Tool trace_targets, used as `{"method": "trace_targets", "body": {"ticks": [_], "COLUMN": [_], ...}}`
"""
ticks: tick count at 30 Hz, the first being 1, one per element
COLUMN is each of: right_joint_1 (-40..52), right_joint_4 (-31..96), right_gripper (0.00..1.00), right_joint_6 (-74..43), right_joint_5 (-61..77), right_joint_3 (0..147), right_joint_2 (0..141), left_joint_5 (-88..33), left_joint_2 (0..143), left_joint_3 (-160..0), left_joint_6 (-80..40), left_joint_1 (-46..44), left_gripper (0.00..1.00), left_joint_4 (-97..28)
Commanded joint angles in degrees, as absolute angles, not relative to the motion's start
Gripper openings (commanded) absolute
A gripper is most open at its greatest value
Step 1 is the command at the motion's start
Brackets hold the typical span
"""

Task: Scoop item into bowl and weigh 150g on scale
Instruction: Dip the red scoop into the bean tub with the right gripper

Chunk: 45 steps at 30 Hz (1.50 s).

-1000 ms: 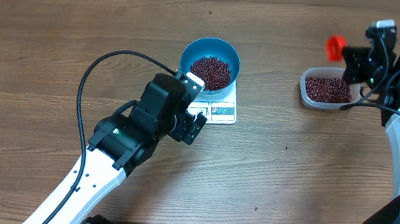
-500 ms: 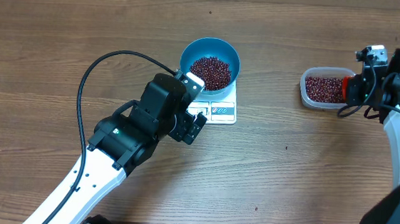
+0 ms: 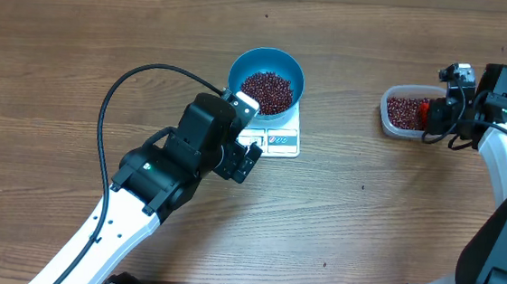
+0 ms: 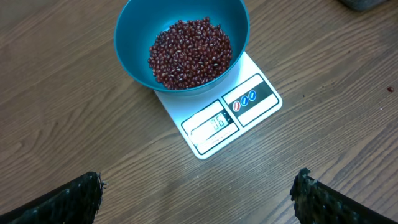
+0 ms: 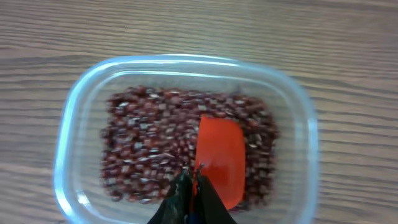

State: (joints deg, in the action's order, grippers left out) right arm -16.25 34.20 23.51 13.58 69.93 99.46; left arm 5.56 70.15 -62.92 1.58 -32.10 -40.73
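The scale's (image 4: 249, 102) display (image 4: 214, 124) is showing digits too faint for me to read, and its far part is hiding under the blue bowl (image 4: 134, 37) sitting on it, midway along the table (image 3: 61, 54), toward its far edge. The left gripper (image 4: 199, 199) is hanging wide open on the near side of the scale, with only its fingertips (image 4: 74, 199) showing and the rest cut off. Near the table's right edge, the right gripper (image 5: 191, 186) is clenching a red scoop (image 5: 219, 155), hiding its handle. The blade is lying on the beans (image 5: 143, 143) in the clear tub (image 5: 298, 118), all looking smeared. More beans are heaping loosely in the bowl, small, glossy and dark maroon.
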Motion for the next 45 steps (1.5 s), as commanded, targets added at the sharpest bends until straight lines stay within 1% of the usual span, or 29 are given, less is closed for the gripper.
{"method": "trace_targets", "body": {"ticks": [1,12,19,24,33,42,45], "right_joint_1": [-16.10,-16.16,-17.04,-19.46,-24.97,-32.95,-34.33], "right_joint_4": [34.79,36.10,34.83,34.81,34.83,34.83,34.92], "right_gripper": [0.04,0.04,0.04,0.04,0.04,0.04,0.04], "right_joint_6": [20.56,20.38,14.31,11.70,11.70,10.24,10.24], "right_joint_5": [22.17,31.73,31.86,32.99,44.88,54.50,55.92], "right_joint_3": [69.69,69.71,69.71,69.69,69.69,69.71,69.71], "right_joint_2": [100.42,100.42,100.42,100.44,103.18,103.20,103.20], "left_joint_5": [4.86,4.86,4.86,4.86,4.86,4.86,4.86], "left_joint_2": [69.65,69.65,69.65,69.65,69.65,69.65,69.65], "left_joint_3": [-62.76,-62.76,-62.76,-62.76,-62.76,-62.76,-62.76], "left_joint_6": [0.84,0.84,0.84,0.84,0.84,0.84,0.84], "left_joint_1": [-31.86,-31.86,-31.86,-31.86,-31.86,-31.86,-31.86], "left_gripper": [1.00,0.99,1.00,1.00,0.99,0.99,1.00], "left_joint_4": [-40.51,-40.51,-40.51,-40.51,-40.51,-40.51,-40.51]}}
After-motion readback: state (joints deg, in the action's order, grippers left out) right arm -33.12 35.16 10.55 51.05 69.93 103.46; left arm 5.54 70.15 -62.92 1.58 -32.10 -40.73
